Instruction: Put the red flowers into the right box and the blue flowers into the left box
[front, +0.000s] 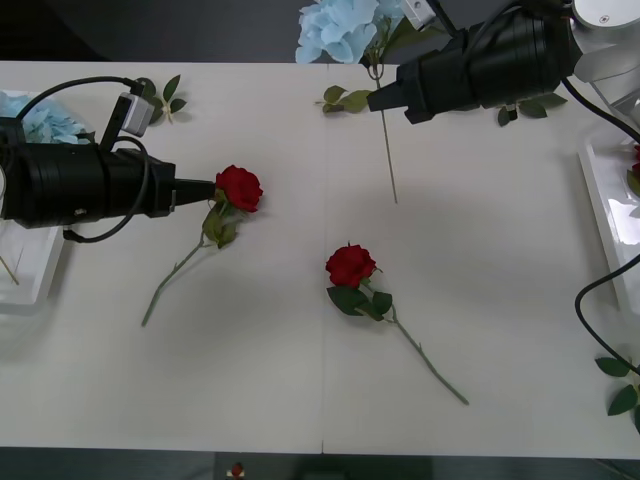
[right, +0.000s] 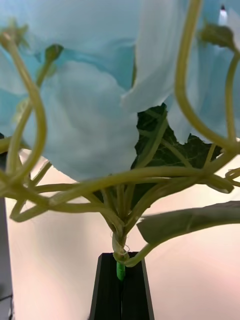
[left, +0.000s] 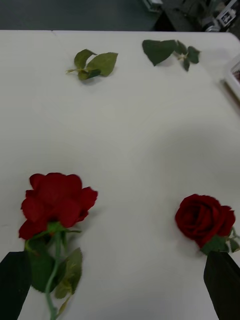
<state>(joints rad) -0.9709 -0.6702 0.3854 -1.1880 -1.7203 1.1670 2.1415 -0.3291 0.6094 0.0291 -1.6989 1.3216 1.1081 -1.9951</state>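
Two red flowers lie on the white table: one rose (front: 238, 188) (left: 55, 200) at the left, the other (front: 350, 265) (left: 204, 220) near the middle. My left gripper (front: 205, 188) (left: 117, 257) is open just short of the left rose, whose stem runs close by one finger (left: 15, 285). Above the table's far edge my right gripper (front: 385, 100) (right: 120, 280) is shut on the stem of a pale blue flower (front: 335, 28) (right: 85, 130), and the long stem hangs below it. More blue flowers (front: 40, 115) sit in the left box (front: 30, 275). A bit of red shows in the right box (front: 600, 200).
Loose green leaf sprigs lie at the far left (front: 165, 95), far middle (front: 345, 98) (left: 95, 64), far right (front: 520, 108) (left: 167, 50) and near right edge (front: 620, 385). A black cable (front: 600, 290) loops by the right box.
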